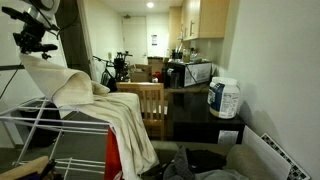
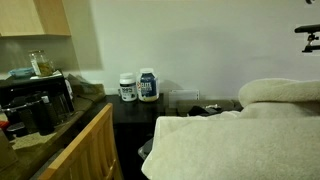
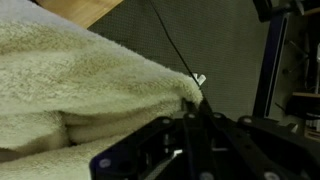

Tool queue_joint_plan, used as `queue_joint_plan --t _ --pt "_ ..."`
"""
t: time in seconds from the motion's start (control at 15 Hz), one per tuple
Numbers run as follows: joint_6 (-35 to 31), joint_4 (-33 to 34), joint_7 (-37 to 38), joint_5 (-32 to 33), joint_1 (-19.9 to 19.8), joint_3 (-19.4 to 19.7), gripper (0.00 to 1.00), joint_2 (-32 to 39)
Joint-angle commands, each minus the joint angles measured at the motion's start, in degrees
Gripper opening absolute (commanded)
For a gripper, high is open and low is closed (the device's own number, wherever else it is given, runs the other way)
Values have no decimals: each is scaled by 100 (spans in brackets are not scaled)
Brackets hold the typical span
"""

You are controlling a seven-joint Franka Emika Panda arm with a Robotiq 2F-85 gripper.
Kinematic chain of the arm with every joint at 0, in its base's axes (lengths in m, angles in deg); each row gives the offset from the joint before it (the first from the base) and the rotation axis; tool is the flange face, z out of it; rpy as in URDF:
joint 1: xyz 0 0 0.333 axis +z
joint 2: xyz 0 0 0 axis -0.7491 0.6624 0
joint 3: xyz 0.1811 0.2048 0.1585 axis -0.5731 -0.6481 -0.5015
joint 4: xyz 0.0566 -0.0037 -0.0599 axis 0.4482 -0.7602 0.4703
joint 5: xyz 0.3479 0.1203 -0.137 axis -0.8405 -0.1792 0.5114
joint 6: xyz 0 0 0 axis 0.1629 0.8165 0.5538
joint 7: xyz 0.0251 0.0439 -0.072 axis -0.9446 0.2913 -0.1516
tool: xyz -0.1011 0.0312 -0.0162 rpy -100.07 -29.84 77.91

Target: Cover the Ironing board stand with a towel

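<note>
The towel [image 1: 75,92] is lying bunched over the top of the ironing board stand [image 1: 30,125] at the near left of the scene, with one length hanging down the stand's right side; in an exterior view it [image 2: 240,130] is filling the near right as a thick, rounded heap. The gripper [image 3: 190,115] is being held at the towel's upper edge. In the wrist view the fingers [image 3: 172,142] are drawn narrow, close together, and a fold of the pile is judged to be pinched between them.

The towel is judged to be soft, limp and fairly light, yet bulky: it is expected to sag and fold wherever it is unsupported, and its looped pile is unlikely to slip from a firm pinch. A hem or corner is judged the best place to be taken, so that the cloth is being spread along the wire rails rather than dragged in a lump.
</note>
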Motion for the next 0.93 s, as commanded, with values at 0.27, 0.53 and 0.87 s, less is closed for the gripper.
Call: queue_joint_plan --t 0.27,0.53,0.87 --pt "-84 52 -55 15 53 175 51 -316" --pt "-268 15 -119 145 0 264 77 -519" --pt "-1147 -231 -85 954 -159 433 100 -793"
